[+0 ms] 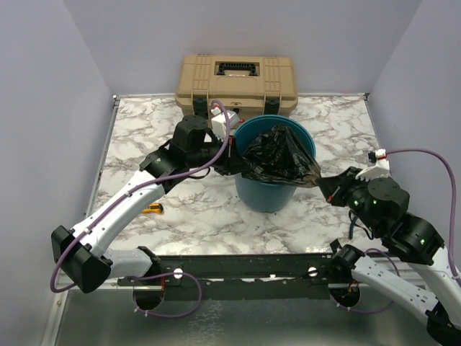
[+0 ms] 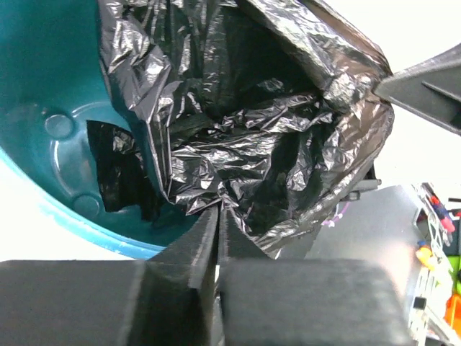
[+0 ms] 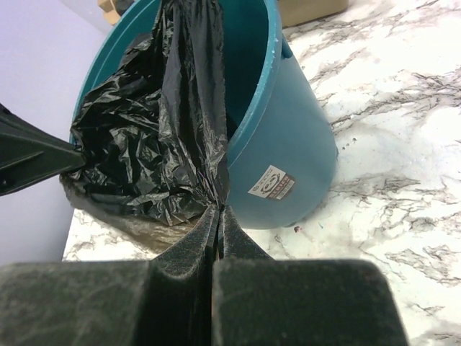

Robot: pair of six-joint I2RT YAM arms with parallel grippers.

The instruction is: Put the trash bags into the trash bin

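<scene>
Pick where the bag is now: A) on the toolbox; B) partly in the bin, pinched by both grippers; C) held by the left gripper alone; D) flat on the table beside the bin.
B: the bag hangs into the bin and over its rim, with the left gripper and right gripper each shut on it.

No text can be read anywhere. The one label in sight is a small white sticker (image 3: 271, 182) on the outer wall of the teal trash bin (image 3: 299, 137), low on the side that faces the right wrist camera. It carries a dark round mark on its left part and a reddish-brown block on its right. The print on it is too small to make out.
</scene>
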